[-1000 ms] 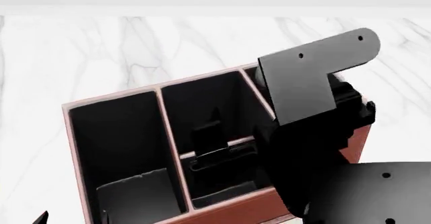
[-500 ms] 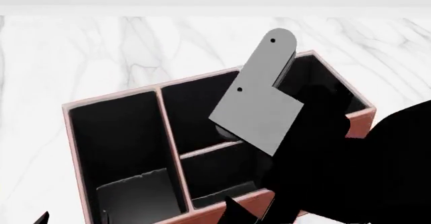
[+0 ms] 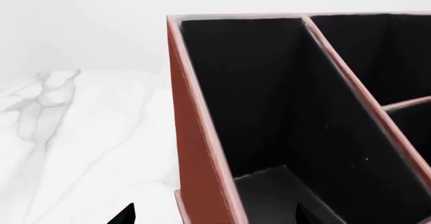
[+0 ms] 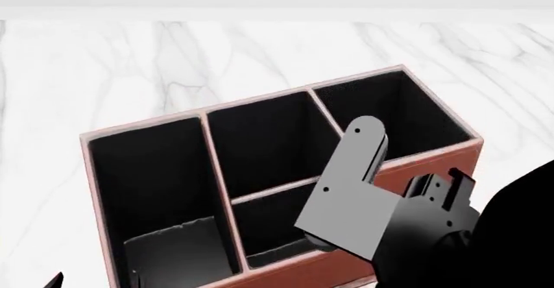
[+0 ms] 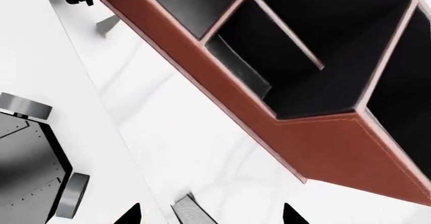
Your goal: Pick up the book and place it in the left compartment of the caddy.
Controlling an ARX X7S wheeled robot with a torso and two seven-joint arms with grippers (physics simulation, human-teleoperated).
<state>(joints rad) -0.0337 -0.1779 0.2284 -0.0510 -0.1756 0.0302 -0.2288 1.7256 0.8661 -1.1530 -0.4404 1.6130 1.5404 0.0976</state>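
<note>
Although the book (image 4: 173, 252) lies on the table, the caddy (image 4: 437, 165) could be knocked by the right gripper (image 5: 209, 215), seen empty and spread.

- The reddish-brown leather-look caddy with black interior (image 4: 433, 161) stands on the white marble table (image 4: 173, 61).
- The long narrow left compartment (image 4: 147, 178) spans its depth; the small black hardback book (image 4: 178, 249) is not in it yet.
- Two small middle cells lie right of it, one behind the other; the end cell lies rightmost.
- The right arm's grey flat bracket (image 4: 346, 194) overlaps the caddy's near right side.
</note>
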